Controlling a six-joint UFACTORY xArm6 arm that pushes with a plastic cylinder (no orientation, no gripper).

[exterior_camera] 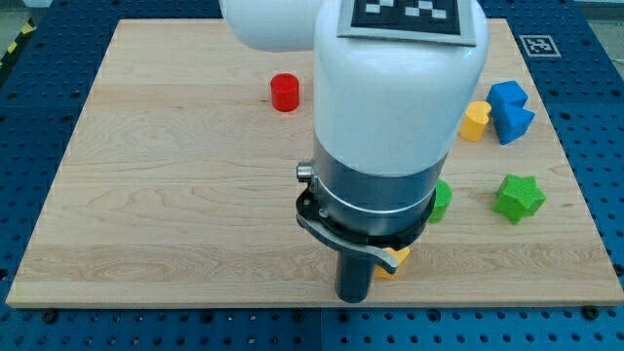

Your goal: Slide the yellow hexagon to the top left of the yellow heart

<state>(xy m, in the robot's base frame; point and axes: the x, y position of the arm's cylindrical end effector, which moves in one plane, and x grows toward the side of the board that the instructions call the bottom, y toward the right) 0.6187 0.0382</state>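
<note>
Blocks sit on a light wooden board [175,195] that lies on a blue table [24,117]. My arm [390,97] is big and white, and it covers the middle of the board. It has no claw to open or shut, just a dark rod [353,278] that points down. My tip [353,298] touches the board near the view's bottom edge. A small bit of a yellow block [396,261] peeks out right beside the rod, at about 2 o'clock from my tip. It looks like it touches the rod, but most of it is hidden, so I cannot tell its shape for sure. The yellow heart [474,120] is well away, far off at about 1 o'clock from my tip, near the view's right side. Two blue blocks [509,109] sit just beside the heart, at its 3 o'clock, and their shapes are hard to tell. A green star [519,198] sits lower down, at about 5 o'clock from the heart. Another green block [441,200] pokes out from behind my arm, at 9 o'clock from the star. A red cylinder [285,92] stands alone near the view's top, at about 11 o'clock from my tip.
</note>
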